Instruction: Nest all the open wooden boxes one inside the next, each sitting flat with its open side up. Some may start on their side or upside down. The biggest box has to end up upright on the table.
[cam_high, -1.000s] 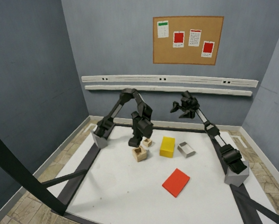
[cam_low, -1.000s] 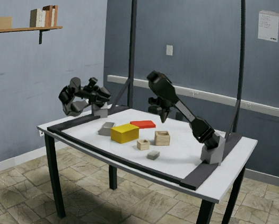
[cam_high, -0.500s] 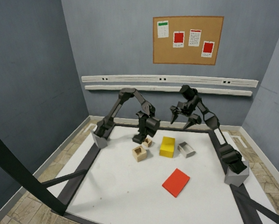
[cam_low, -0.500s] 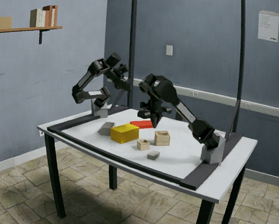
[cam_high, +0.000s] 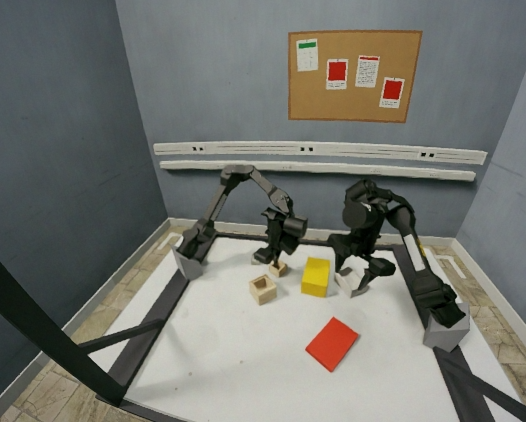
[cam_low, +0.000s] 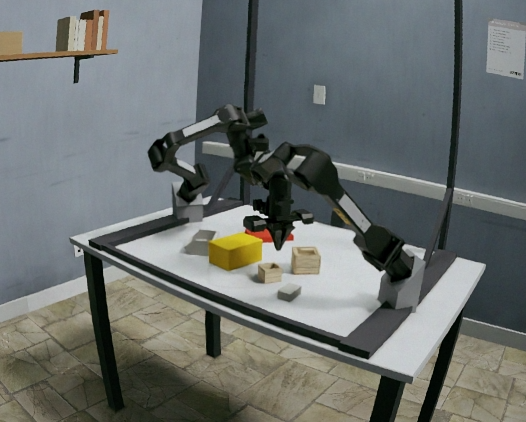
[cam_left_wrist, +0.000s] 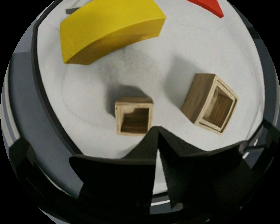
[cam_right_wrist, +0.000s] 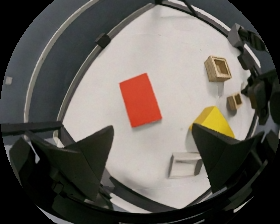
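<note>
Upright, the larger wooden box (cam_high: 263, 290) (cam_low: 306, 262) (cam_left_wrist: 210, 104) (cam_right_wrist: 218, 69) faces up; left gripper (cam_high: 276, 264) (cam_low: 280, 246) (cam_left_wrist: 156, 131) closed, right (cam_high: 352, 285) (cam_right_wrist: 154, 134) wide.

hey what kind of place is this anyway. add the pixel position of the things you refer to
Probably a robotics lab: two black robot arms face each other across a white table (cam_high: 225, 360) (cam_low: 150, 255), with a corkboard (cam_high: 350, 107) and a bookshelf (cam_low: 30, 55) on the walls.

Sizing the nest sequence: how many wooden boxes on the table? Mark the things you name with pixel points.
2. The larger box (cam_high: 265, 296) (cam_low: 306, 265) (cam_left_wrist: 199, 95) (cam_right_wrist: 218, 75) stands open side up; the smaller box (cam_high: 278, 272) (cam_low: 270, 276) (cam_left_wrist: 133, 104) (cam_right_wrist: 232, 104) sits beside it, also open side up. None appears hidden across the four views.
</note>
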